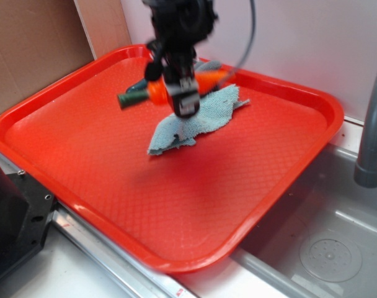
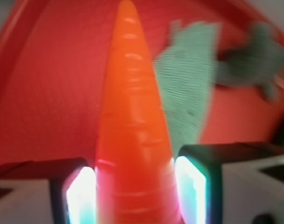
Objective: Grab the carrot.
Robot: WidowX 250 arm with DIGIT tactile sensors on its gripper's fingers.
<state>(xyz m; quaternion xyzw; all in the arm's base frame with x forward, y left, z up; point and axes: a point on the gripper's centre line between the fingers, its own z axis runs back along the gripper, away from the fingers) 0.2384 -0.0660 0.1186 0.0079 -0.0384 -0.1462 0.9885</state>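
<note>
Mostly, the exterior view is filled by one red plastic tray (image 1: 195,205) with a raised rim and a fine grid texture. It sits on a pale tabletop (image 1: 58,273), its lower right corner overhanging a steel sink (image 1: 325,248) in the lower right of the frame. One grey faucet pipe (image 1: 371,124) rises at the right edge. A pale wall runs across the top, and brown cardboard (image 1: 33,43) stands in the upper left. A dark block (image 1: 15,217), not identifiable, sits at the lower left edge.

On the tray I count one crumpled blue-grey cloth (image 1: 195,121), one grey toy and one dark object, and above it one carrot and one pincer (image 1: 185,105) hanging from the black arm in the upper middle. A dark green piece (image 1: 131,98) sticks out to the left of the carrot's thick end; it looks like the stem, though blur leaves that unsure.

The carrot is held above the upper middle of the tray, over the top edge of the cloth, with the pincer in front of its middle. From the wrist view the carrot (image 2: 132,140) runs straight up the centre of the frame, tip toward the top, and the two lit finger pads (image 2: 191,189) press against its thick end on either side. The pincer is closed around the carrot. The cloth (image 2: 193,88) spreads to the upper right of that view, behind the carrot.
</note>
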